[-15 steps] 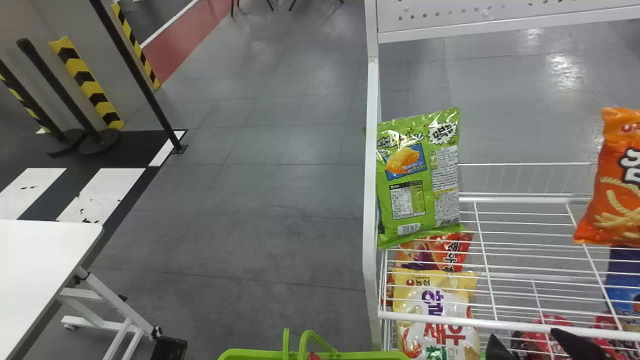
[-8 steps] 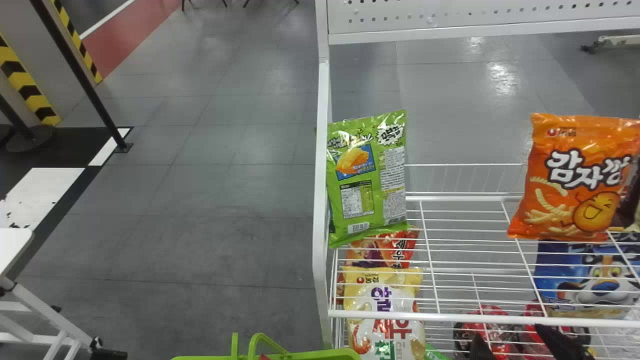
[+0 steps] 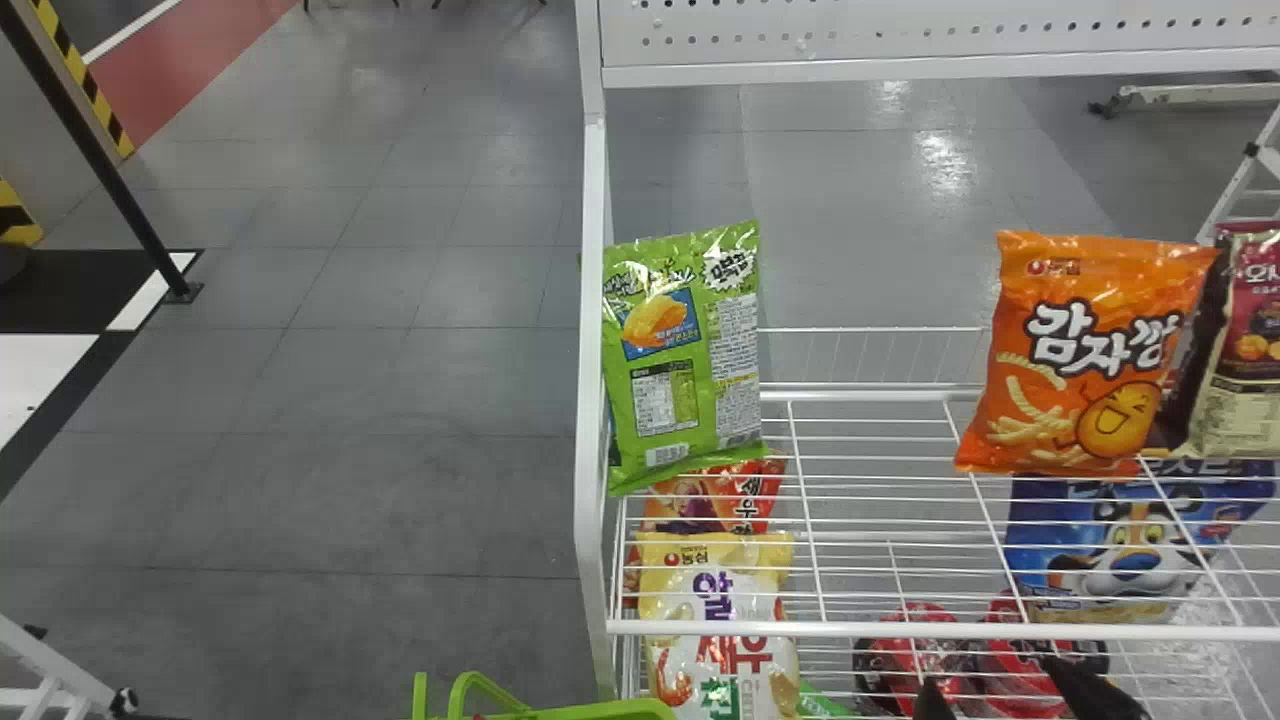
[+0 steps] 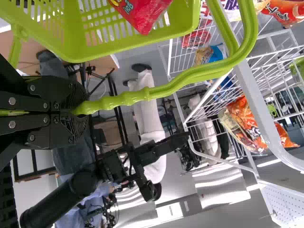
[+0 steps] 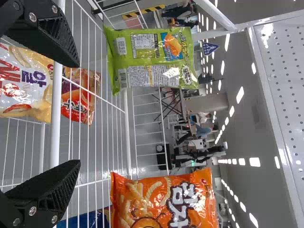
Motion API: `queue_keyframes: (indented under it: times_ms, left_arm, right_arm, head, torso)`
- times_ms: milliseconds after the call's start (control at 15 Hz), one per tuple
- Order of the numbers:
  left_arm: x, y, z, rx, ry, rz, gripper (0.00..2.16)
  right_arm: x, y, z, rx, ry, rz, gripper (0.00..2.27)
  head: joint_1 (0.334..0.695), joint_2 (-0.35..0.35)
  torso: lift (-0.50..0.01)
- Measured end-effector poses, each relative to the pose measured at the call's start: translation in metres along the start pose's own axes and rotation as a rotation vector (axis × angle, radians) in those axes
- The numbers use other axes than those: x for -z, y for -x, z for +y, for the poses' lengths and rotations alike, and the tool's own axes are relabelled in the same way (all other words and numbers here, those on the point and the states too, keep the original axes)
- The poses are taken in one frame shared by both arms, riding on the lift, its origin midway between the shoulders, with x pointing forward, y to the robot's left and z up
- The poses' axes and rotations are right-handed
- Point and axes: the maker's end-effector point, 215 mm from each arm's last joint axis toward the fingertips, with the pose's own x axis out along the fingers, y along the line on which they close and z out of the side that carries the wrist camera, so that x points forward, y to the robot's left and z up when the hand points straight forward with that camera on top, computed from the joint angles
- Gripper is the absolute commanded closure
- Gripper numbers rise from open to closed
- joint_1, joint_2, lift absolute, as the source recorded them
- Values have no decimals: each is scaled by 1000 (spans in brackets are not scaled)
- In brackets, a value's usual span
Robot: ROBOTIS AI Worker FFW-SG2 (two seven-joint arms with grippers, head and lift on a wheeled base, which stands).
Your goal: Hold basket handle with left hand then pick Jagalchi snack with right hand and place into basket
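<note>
Shifting rightward, we are seeing the shelf [image 3: 930, 630] slide toward the frame's left, likely lining up a pick; our left jaws [image 4: 80, 111] are pinching the basket handle [image 4: 142, 95], our right jaws [image 5: 77, 114] standing spread.

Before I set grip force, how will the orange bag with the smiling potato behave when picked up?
The orange bag looks puffed, so probably light for its size and crushable. Its glossy film may slip. Upright on the wire shelf, it could tip.

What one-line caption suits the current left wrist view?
Left gripper grips the handle of the green basket containing a red snack bag, near a white rack.
</note>
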Motion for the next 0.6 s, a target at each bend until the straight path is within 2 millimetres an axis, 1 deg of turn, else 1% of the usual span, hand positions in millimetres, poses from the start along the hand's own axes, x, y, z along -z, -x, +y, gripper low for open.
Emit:
queue_keyframes:
  times_ms: [600]
  left_arm:
    - [1,-2,-2,3,-5,6,2142]
  right_arm:
    - [-6,5,0,0,11,-23,90]
  head:
    - [695,44]
  torso:
    - [-9]
